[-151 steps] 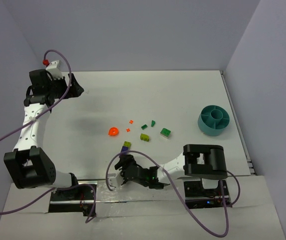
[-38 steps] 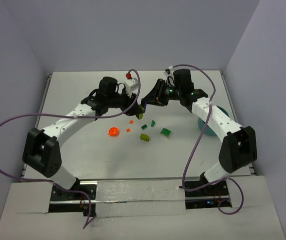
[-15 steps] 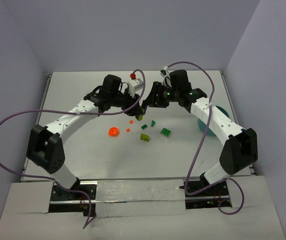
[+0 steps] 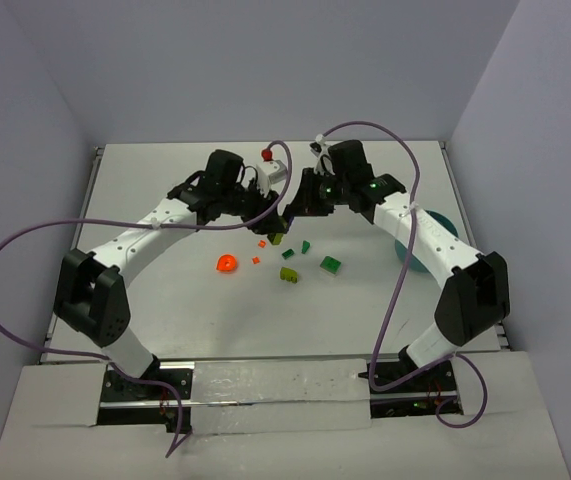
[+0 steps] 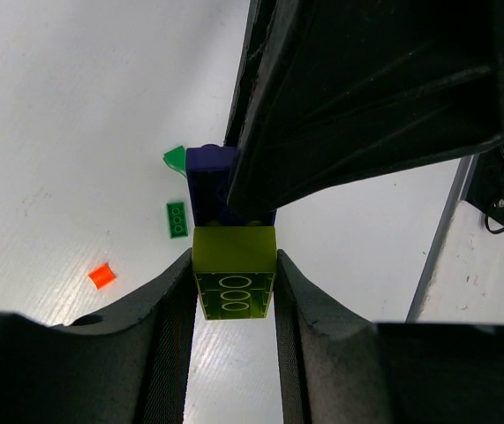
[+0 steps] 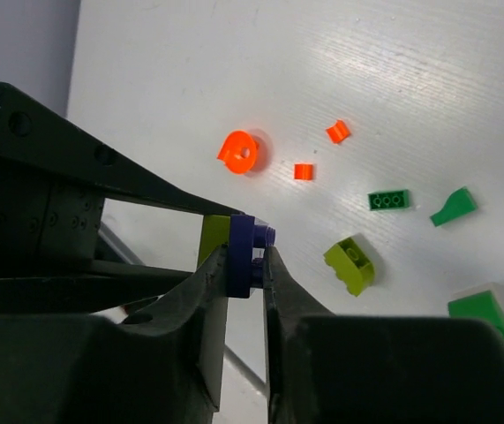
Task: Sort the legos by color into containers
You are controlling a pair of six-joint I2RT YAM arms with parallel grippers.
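Above the middle of the table the two grippers meet around one joined pair of legos. My left gripper (image 5: 233, 265) (image 4: 276, 222) is shut on the lime green brick (image 5: 234, 269) (image 6: 211, 237). A purple brick (image 5: 205, 187) (image 6: 241, 256) sticks to the lime one's far side, and my right gripper (image 6: 244, 265) (image 4: 292, 214) is shut on it. Loose on the table lie an orange round piece (image 6: 239, 152) (image 4: 226, 264), two orange bits (image 6: 338, 132) (image 6: 302, 171), a dark green plate (image 6: 388, 200), a green slope (image 6: 454, 207), a lime brick (image 6: 349, 263) (image 4: 289, 274) and a green brick (image 4: 331, 265). The teal bowl (image 4: 405, 257) is partly hidden behind the right arm.
The right arm reaches over the teal bowl at the table's right side. Grey walls close the table at the back and both sides. Purple cables loop from both arms over the table's near half.
My right gripper has moved up and toward the back and closed its jaws onto the purple brick. The left gripper now holds the lime brick.
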